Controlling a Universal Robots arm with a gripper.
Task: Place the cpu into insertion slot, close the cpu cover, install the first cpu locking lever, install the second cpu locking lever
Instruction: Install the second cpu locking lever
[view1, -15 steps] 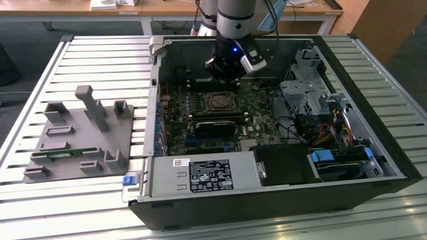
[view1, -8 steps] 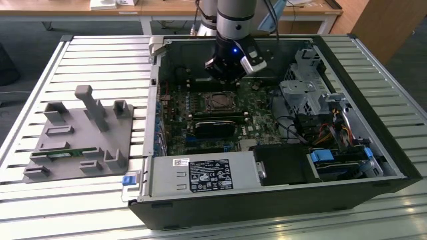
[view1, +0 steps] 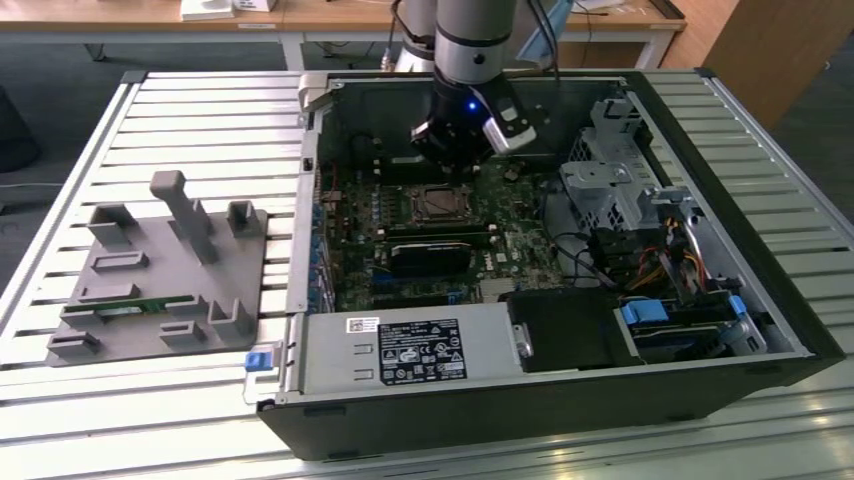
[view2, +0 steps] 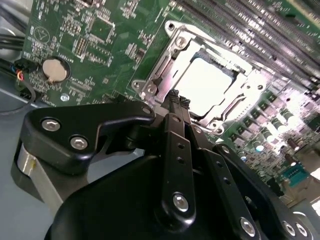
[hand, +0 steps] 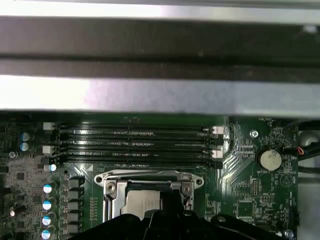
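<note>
The cpu (view2: 207, 80) shows its bright silver top inside the insertion slot (view1: 438, 205) on the green board. Around the chip the cpu cover (view2: 176, 49) lies flat, framing it with its window. My gripper (view2: 178, 98) is shut with nothing between the fingers, and its tips are at the edge of the cover frame, beside the chip. In the exterior view my gripper (view1: 455, 170) hangs just behind the insertion slot, inside the computer case. The first wrist view has the cpu (hand: 142, 202) and cpu cover (hand: 148, 178) partly hidden behind the black gripper body. I can make out the locking levers.
Memory slots (hand: 140, 140) run beside the socket, and a coin battery (hand: 270, 159) sits on the board. A long black block (view1: 427, 255) lies in front of the socket. A drive cage (view1: 607, 190) and cables fill the case at the exterior view's right. A grey fixture tray (view1: 160, 270) stands outside.
</note>
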